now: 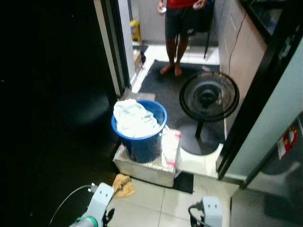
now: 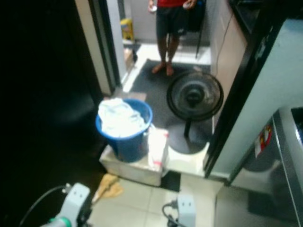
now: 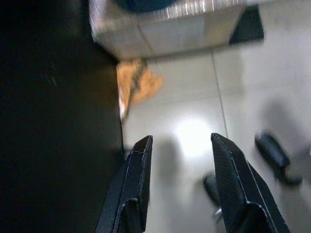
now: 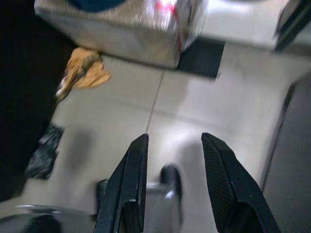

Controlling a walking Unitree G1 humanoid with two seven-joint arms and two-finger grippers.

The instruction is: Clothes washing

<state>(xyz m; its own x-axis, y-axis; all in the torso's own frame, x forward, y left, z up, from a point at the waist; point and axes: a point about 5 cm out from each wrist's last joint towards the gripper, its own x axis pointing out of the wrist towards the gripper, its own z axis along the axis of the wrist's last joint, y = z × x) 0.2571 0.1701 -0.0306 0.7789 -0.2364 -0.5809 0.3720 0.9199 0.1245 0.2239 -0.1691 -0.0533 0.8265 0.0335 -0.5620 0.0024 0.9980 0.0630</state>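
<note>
Blue bucket [image 1: 144, 142], white laundry [image 1: 135, 118], black fan [image 1: 209, 98], orange rag [image 1: 124, 185].

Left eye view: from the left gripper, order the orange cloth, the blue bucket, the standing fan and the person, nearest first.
From the left gripper, low on the robot's left:
1. Orange cloth, on the floor tiles just ahead.
2. Blue bucket, holding white laundry, up on the box.
3. Standing fan, beyond and to the right.
4. Person, standing at the far end.

The person [image 1: 181, 28] is cut off above the waist; both wrist views are blurred.
</note>
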